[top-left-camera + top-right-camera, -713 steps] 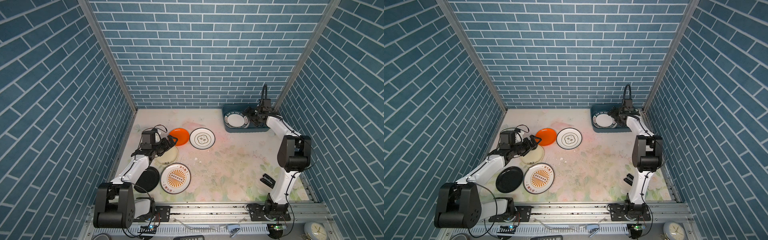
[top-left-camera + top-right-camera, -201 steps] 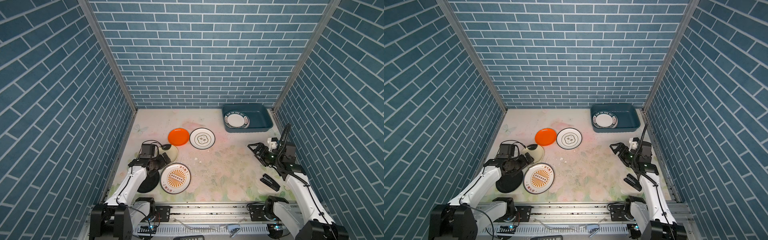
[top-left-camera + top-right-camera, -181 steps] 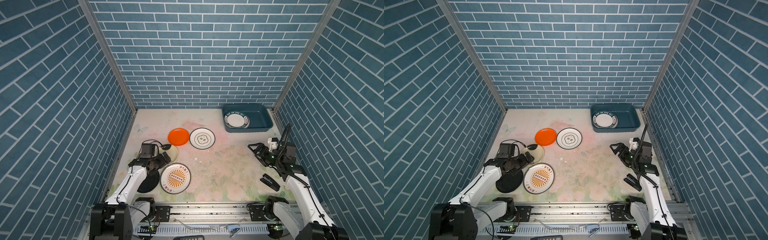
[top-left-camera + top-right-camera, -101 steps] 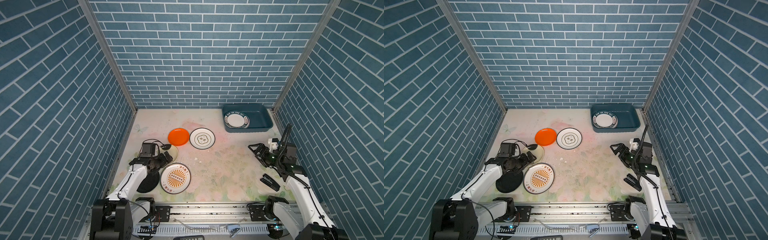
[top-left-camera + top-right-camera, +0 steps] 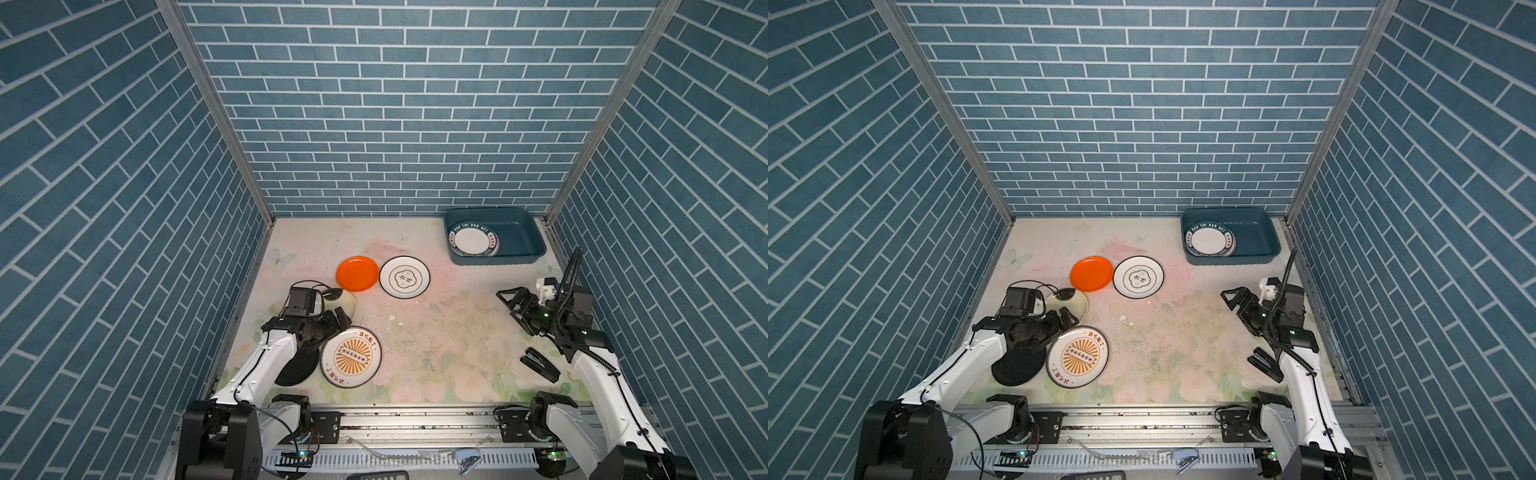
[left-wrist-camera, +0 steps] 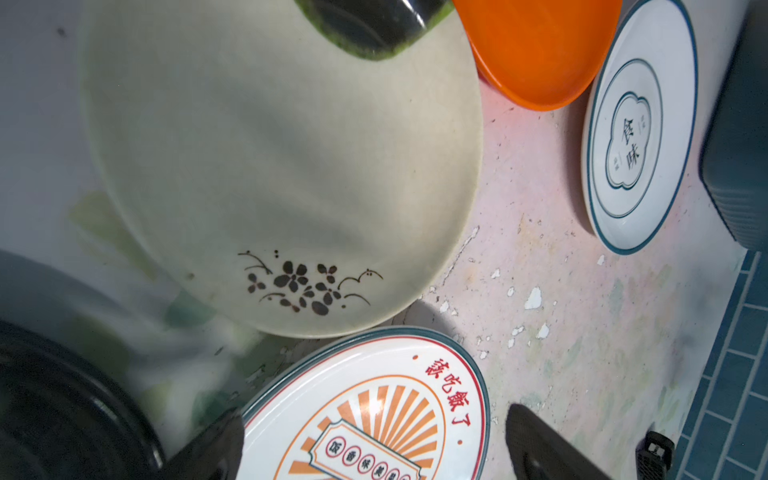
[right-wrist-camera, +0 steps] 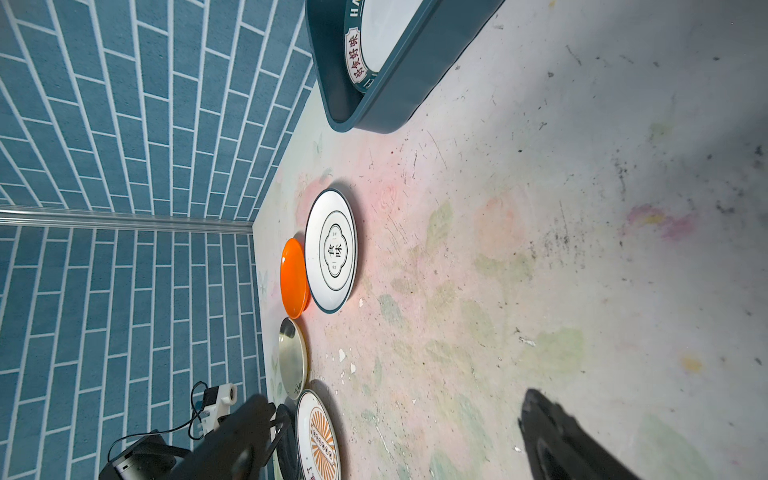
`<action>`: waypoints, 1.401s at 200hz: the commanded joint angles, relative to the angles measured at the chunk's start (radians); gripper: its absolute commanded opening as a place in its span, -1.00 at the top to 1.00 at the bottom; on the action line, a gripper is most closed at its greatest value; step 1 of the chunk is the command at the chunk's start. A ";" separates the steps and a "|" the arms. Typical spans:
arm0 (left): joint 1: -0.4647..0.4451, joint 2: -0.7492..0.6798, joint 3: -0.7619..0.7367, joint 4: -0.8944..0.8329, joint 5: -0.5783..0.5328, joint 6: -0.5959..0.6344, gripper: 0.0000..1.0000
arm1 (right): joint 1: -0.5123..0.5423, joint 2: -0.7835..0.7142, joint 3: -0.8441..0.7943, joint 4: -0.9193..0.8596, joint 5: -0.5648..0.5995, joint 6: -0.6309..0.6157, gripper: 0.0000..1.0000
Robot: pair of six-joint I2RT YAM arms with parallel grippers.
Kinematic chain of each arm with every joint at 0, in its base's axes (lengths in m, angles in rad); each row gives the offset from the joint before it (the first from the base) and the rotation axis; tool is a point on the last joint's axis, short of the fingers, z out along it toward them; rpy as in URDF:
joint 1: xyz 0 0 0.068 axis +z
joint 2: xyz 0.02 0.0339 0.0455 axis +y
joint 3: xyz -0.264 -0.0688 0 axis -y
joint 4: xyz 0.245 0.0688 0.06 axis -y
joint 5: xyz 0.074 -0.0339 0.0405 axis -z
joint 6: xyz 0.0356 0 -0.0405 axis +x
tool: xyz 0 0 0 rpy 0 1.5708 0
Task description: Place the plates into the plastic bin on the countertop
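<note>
In both top views the dark teal plastic bin [image 5: 496, 261] [image 5: 1231, 259] stands at the back right of the countertop [image 5: 449, 332] and holds white lettered plates [image 5: 473, 242]. On the countertop lie an orange plate [image 5: 357, 274], a white teal-rimmed plate [image 5: 404, 276], a cream plate [image 5: 347, 300], a sunburst plate [image 5: 351, 357] and a black plate [image 5: 297, 368]. My left gripper [image 5: 338, 320] [image 6: 374, 432] is open, its jaws straddling the sunburst plate's [image 6: 374, 415] far edge and holding nothing. My right gripper [image 5: 513, 301] [image 7: 392, 432] hangs open and empty above bare countertop at the right.
A black stapler [image 5: 540, 365] lies at the front right beside the right arm. Blue brick walls close in the left, back and right sides. The left arm's forearm covers part of the black plate. White flakes [image 5: 392, 318] dot the worn middle.
Since several seconds ago the right arm has drawn back from the bin to the front right, and the left gripper has come back from the cream plate to the sunburst plate. Over the last second, the left gripper has moved slightly, the right barely at all.
</note>
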 commanded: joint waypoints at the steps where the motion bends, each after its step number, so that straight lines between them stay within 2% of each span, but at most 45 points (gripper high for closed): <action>1: -0.025 0.023 0.006 -0.040 -0.017 0.035 -0.99 | -0.006 -0.009 -0.003 -0.017 -0.001 0.014 -0.88; 91: -0.104 0.070 0.016 -0.036 -0.071 0.026 -0.99 | -0.015 -0.009 0.007 -0.035 -0.003 0.014 -0.87; 201: -0.336 0.192 0.009 0.151 -0.102 -0.133 -0.99 | -0.029 -0.018 0.009 -0.058 -0.002 0.007 -0.86; 280: -0.428 0.357 0.066 0.284 -0.087 -0.182 -0.99 | -0.046 -0.030 0.007 -0.086 0.004 0.007 -0.86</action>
